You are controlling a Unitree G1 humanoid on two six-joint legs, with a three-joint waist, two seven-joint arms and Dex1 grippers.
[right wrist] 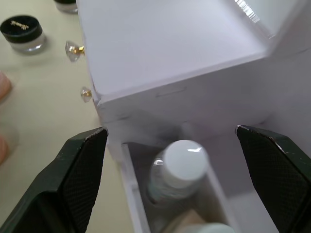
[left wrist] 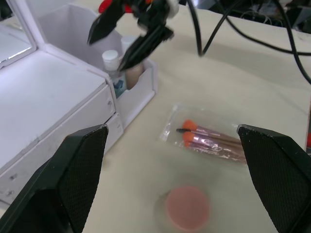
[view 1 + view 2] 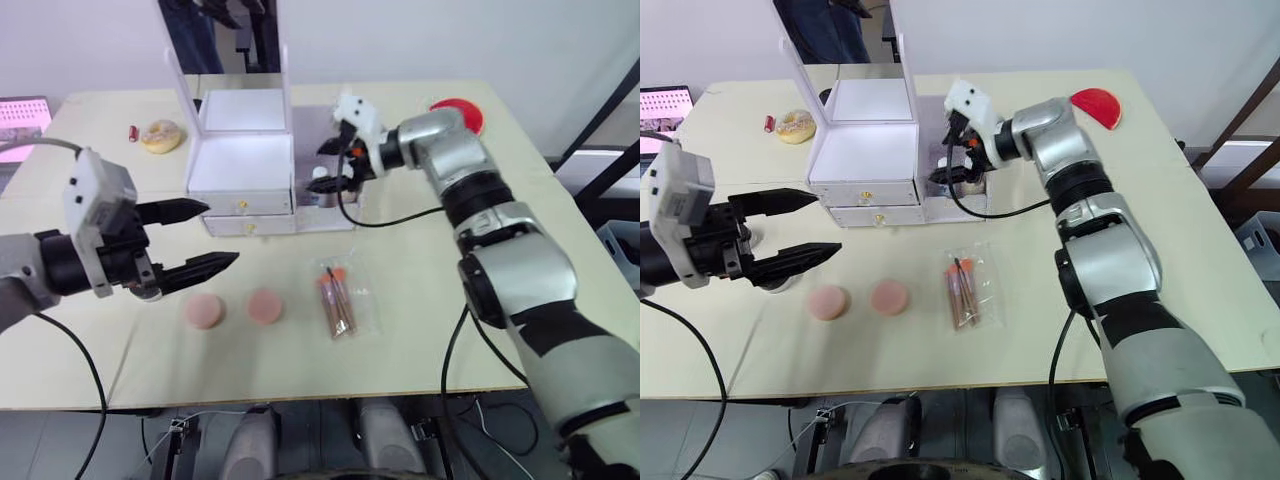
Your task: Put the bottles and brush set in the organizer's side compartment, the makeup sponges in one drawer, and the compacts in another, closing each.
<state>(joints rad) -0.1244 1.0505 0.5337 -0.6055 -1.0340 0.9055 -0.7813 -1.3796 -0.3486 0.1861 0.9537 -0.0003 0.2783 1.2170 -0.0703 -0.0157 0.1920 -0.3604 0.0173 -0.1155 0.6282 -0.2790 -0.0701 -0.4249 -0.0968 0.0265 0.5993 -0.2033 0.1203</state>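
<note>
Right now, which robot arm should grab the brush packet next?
Probably the right. Its open gripper hovers over the side compartment, where both bottles already stand, with the brush set nearer that side. The left gripper sits by the pink sponges.

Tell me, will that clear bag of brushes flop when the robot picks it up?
Probably a bit. The brush bag looks like thin, shiny plastic lying flat on the table, so its edges may bend and feel slippery. The brushes inside look stiff, so the middle should hold its shape.
</note>
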